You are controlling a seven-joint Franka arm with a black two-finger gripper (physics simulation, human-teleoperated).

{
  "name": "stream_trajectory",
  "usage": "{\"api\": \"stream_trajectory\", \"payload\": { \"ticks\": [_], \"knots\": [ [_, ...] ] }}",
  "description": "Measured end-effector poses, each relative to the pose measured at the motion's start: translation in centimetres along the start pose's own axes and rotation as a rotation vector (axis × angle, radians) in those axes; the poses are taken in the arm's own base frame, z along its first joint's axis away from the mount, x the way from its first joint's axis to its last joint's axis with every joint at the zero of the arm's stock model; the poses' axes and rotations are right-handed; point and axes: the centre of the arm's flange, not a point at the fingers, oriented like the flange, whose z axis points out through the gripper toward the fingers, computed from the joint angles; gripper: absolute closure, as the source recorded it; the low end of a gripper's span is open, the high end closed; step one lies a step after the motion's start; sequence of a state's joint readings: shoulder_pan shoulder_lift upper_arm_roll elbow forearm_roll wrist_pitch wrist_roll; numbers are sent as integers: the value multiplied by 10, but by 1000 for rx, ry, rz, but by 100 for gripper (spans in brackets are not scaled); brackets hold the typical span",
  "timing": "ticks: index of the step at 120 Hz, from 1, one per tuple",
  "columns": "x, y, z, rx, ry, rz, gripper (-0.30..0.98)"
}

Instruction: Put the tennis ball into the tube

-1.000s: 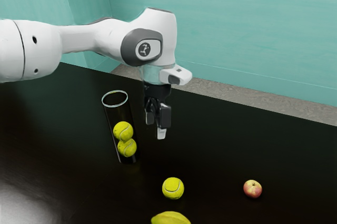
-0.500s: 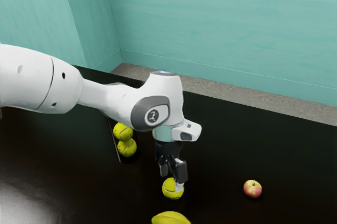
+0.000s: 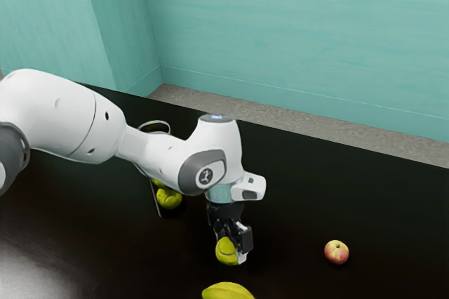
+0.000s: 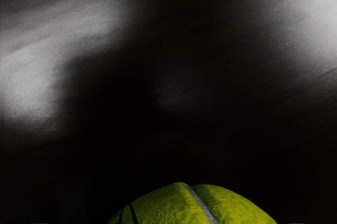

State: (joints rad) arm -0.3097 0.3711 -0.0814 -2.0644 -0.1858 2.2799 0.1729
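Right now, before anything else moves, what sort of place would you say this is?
Probably a simulated robot test area, laid out as a plain room: a glossy dark table, bare teal walls, and a white robot arm mounted to work over it.

— Reading the exterior view as a clock, what do we see on our bench [image 3: 386, 208]?
— It's black and glossy. The tube [image 3: 158, 209] stands around seven, partly hidden.
— And at six?
— A yellow fruit [image 3: 228, 291], cut off by the view's edge.
— Anything else?
— We've an apple [image 3: 337, 252] between four and five, well apart from both.
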Motion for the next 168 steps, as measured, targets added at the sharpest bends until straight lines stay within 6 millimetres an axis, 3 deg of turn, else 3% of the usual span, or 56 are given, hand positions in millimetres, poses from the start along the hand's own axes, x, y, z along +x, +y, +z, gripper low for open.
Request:
{"api": "stream_trajectory", "payload": {
  "ticks": [11, 43, 57, 79, 106, 137, 145, 168],
  "knots": [
    [-4, -1, 3, 0, -2, -12, 15],
    [-5, 0, -10, 4, 12, -31, 32],
    [-4, 1, -29, 11, 16, -33, 41],
    [23, -11, -107, 73, 26, -33, 51],
    [29, -29, -198, 186, -9, -60, 52],
    [7, -55, -285, 255, 9, -141, 52],
    [1, -71, -305, 269, 23, -177, 52],
    [-20, -107, -335, 282, 25, -260, 52]
  ]
}}
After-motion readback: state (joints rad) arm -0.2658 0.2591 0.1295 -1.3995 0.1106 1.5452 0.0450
